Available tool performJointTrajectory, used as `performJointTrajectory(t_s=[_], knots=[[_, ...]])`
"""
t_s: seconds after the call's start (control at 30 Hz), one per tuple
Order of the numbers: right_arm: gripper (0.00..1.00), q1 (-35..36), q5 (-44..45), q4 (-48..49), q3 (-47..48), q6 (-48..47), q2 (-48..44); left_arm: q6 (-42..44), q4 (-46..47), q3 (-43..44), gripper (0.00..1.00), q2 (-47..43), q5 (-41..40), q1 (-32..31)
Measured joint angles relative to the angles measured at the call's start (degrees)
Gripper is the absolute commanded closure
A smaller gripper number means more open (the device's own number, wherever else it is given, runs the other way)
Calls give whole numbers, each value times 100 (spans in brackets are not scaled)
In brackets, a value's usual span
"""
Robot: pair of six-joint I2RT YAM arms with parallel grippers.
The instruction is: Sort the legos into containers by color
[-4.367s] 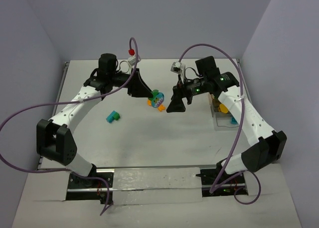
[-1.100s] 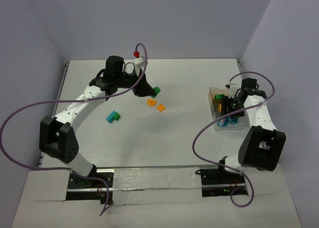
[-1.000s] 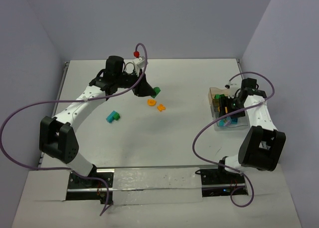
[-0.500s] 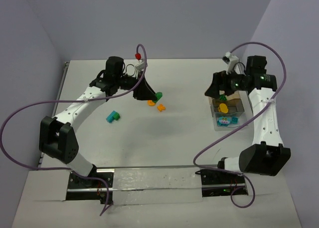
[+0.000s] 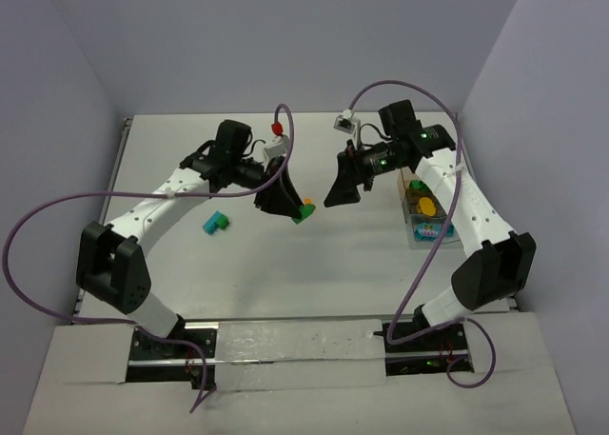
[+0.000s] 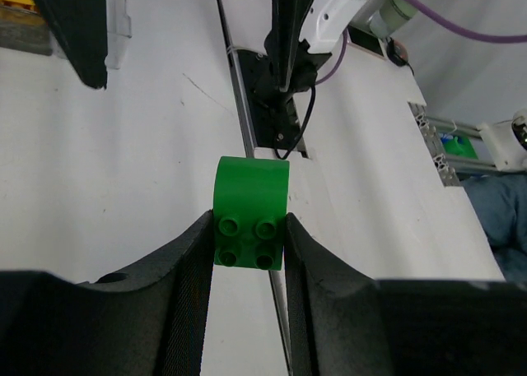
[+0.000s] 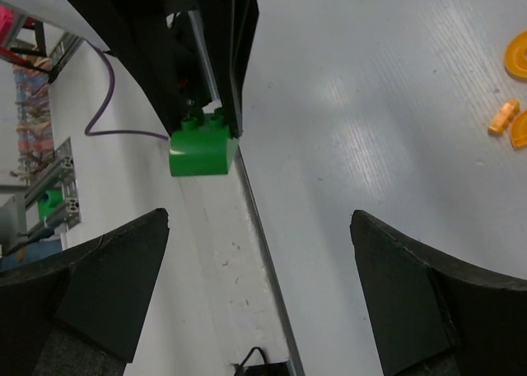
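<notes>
My left gripper (image 5: 297, 209) is shut on a green lego (image 5: 304, 212) and holds it above the table's middle. In the left wrist view the green lego (image 6: 251, 213) sits with its studs toward the camera between the fingertips of that gripper (image 6: 247, 240). My right gripper (image 5: 339, 193) is open and empty, just right of the green lego, which also shows in its wrist view (image 7: 200, 151) beyond the open gripper (image 7: 259, 285). A teal-and-green lego (image 5: 216, 223) lies on the table to the left. Orange legos (image 7: 517, 57) lie under the left gripper, mostly hidden from above. The tan box (image 5: 409, 181) and the clear box (image 5: 425, 241) stand at the right.
The boxes hold a yellow round piece (image 5: 425, 207) and teal pieces (image 5: 433, 230). Purple cables loop over both arms, one tipped by a red ball (image 5: 278, 128). The walls close in at the back and sides.
The left gripper has carried the green lego right and nearer. The right arm has swung left from over the boxes to the table's middle, open and empty.
</notes>
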Motion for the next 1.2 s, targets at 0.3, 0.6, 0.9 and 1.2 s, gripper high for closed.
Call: performJointTrajectory(t_s=[0.3,0.6,0.9,1.2], knots=[[5,475,-138,-12,120,1,96,240,-277,47,96,0,-27,-142],[14,650,-141,11,114,73,96,-369,381,-35,98,0,-138,-164],[39,714,-98,142,108,198,96,-842,863,-108,99,0,-269,-165],[43,772,8,226,11,254,96,-1226,1134,-130,99,0,-288,-165]])
